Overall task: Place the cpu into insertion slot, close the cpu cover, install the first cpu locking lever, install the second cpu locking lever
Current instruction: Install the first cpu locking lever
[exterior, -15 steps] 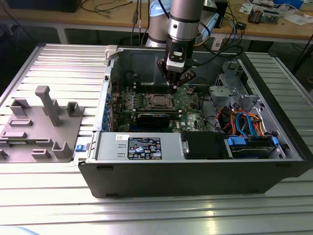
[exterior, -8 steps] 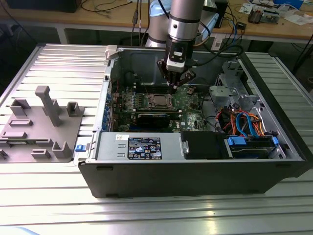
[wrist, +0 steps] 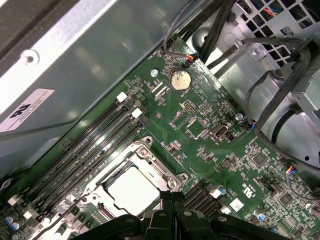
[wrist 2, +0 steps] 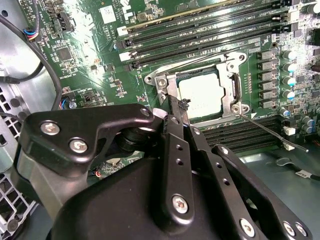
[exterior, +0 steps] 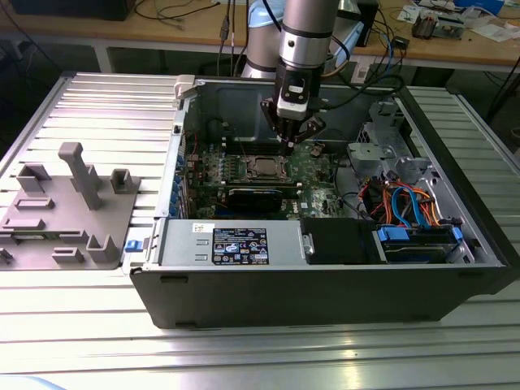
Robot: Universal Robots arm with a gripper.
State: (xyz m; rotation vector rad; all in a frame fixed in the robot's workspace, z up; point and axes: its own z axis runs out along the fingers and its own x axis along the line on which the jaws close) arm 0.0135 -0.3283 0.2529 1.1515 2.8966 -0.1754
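The cpu [wrist 2: 202, 92] lies flat in the insertion slot [wrist 2: 161, 85] of the green motherboard, silver face up. The cpu cover [wrist 2: 233, 90] is folded down over it, so the cpu [wrist: 131, 192] shows through the square window. My gripper [wrist 2: 173, 104] is shut with nothing between its fingers, its tip just above the socket's edge beside the cover [wrist: 150, 172]. One thin wire locking lever [wrist 2: 272, 132] sticks out loose from a socket corner. Another lever [wrist 2: 200, 62] runs along the socket's side next to the memory slots. In the exterior view the gripper [exterior: 290, 142] hangs above the cpu [exterior: 266, 168].
The open computer case [exterior: 325, 284] surrounds the board, with the power supply [exterior: 231, 244] at the front and a drive cage with cables [exterior: 406, 207] at the exterior view's right. A long black card [exterior: 256, 197] sits near the socket. A grey fixture [exterior: 69, 207] stands outside the case.
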